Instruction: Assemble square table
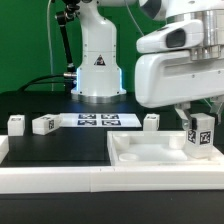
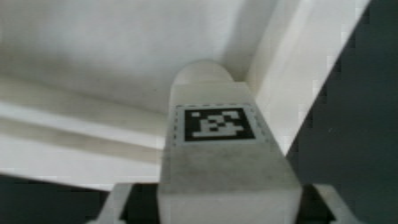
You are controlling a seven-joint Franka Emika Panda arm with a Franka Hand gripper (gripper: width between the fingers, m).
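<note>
The square table's top, a white slab [image 1: 150,156], lies flat at the exterior view's right. My gripper [image 1: 197,121] is over the slab's right end, shut on a short white tagged leg [image 1: 198,134] that stands upright at the slab. In the wrist view the leg [image 2: 222,150] fills the gap between my fingers [image 2: 125,200], its tag facing the camera, with the slab [image 2: 89,90] behind it. Three more legs are on the black table: two at the left [image 1: 17,124] [image 1: 44,125] and one [image 1: 151,121] just behind the slab.
The marker board [image 1: 95,120] lies flat at the back, in front of the arm's white base [image 1: 98,70]. A long white rail [image 1: 70,181] edges the near side of the work surface.
</note>
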